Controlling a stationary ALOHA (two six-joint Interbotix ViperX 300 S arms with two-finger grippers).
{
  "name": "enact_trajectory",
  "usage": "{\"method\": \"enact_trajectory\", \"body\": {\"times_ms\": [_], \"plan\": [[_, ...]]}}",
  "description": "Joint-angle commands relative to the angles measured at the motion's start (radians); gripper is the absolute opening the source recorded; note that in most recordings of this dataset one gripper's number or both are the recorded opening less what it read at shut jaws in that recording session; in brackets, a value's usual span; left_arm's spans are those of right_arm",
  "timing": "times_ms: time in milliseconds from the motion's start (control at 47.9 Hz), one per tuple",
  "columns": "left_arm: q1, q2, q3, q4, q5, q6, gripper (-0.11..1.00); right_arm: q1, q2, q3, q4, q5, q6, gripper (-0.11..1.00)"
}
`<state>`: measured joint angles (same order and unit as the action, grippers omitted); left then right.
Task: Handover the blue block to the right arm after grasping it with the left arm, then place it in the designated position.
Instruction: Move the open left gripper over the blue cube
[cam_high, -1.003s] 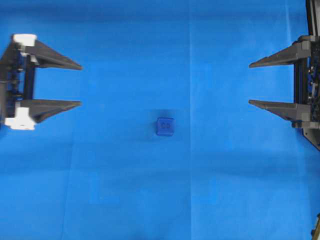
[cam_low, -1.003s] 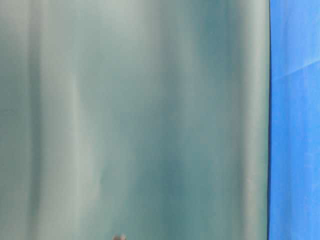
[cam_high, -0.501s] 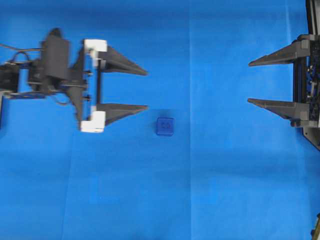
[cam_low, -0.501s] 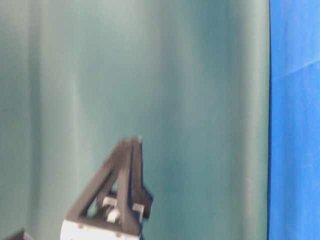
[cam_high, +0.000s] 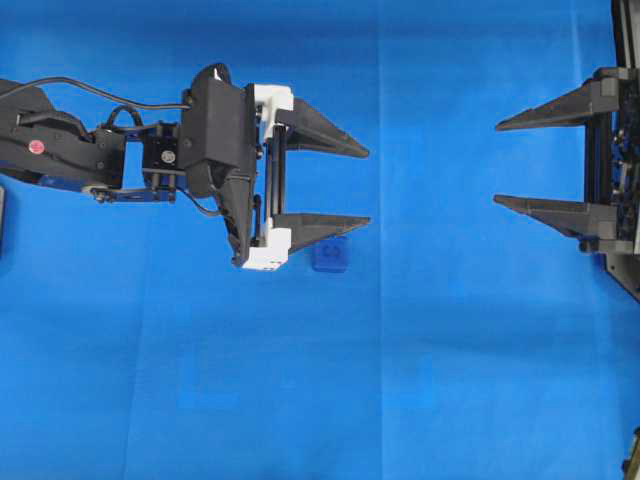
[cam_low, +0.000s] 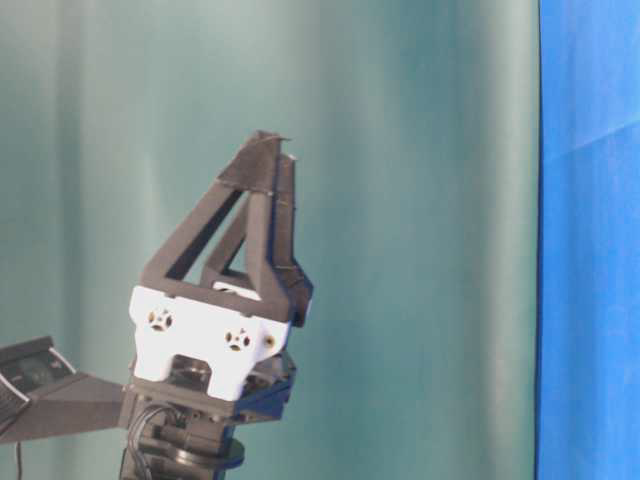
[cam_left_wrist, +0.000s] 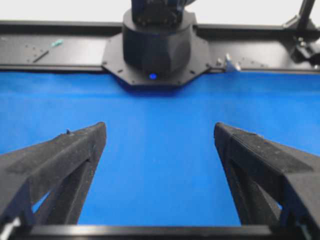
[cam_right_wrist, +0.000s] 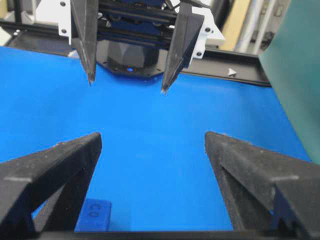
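At centre frame, your left arm's fingers (cam_high: 362, 188) hang spread and empty above the blue block (cam_high: 330, 255), pointing level, while the right arm's fingers (cam_high: 500, 163) wait released at the right edge.

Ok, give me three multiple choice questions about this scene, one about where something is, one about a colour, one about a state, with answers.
1. In the overhead view, where is the small dark-blue cube?
A. Between the left pincer's fingers
B. Just below the left pincer's lower finger
C. Inside the right pincer

2. What colour is the cloth covering the table?
A. Bright blue
B. Green
C. Grey

3. What state is the left pincer, the one with white rail pieces, in?
A. Shut on the cube
B. Shut, empty
C. Open, empty

Answers: 1 B, the cube peeks out under that finger's lower edge. 2 A, blue fills the overhead view. 3 C, its fingers stand wide apart with only cloth between them.
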<state>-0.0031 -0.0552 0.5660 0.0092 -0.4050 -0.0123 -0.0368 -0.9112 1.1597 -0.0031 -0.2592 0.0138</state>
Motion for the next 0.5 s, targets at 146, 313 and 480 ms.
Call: {"method": "enact_trajectory", "body": {"times_ms": [146, 313, 480], "plan": [[-0.002, -0.011, -0.035, 0.002, 0.057, -0.015, 0.93, -0.006, 0.008, -0.025, 0.000, -0.012, 0.002, 0.97], [-0.014, 0.005, -0.097, 0.003, 0.247, -0.029, 0.93, -0.008, 0.009, -0.025, -0.002, -0.012, 0.002, 0.97], [-0.015, 0.051, -0.196, 0.003, 0.486, -0.051, 0.93, -0.009, 0.011, -0.025, -0.002, -0.009, 0.000, 0.97]]}}
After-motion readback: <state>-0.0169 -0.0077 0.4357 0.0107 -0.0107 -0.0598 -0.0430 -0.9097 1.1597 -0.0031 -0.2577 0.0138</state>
